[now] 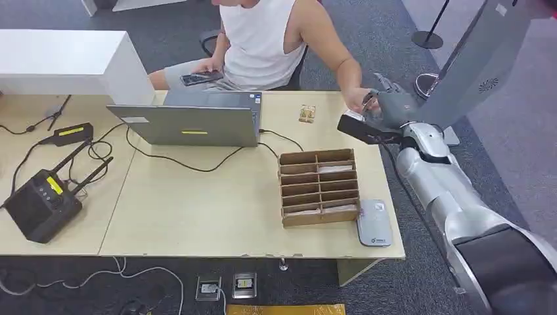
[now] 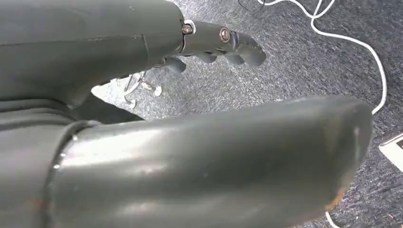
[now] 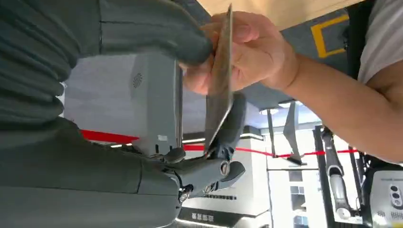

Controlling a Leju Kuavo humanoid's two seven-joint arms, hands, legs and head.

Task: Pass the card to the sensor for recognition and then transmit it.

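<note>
- At the right of the frame, over the desk's (image 1: 197, 216) far corner, my right robot hand (image 1: 387, 108) is open around the card (image 3: 219, 76), a thin, flat, stiff rectangle seen edge-on.
- A person's hand (image 3: 247, 52) grips the card, so I judge this is the handover.
- The rounded grey sensor (image 1: 374, 223) lies flat beside the ribbed cardboard organizer (image 1: 319, 187).
- My left robot hand (image 2: 214, 45) hangs over the carpet, fingers loosely apart, holding nothing.
</note>
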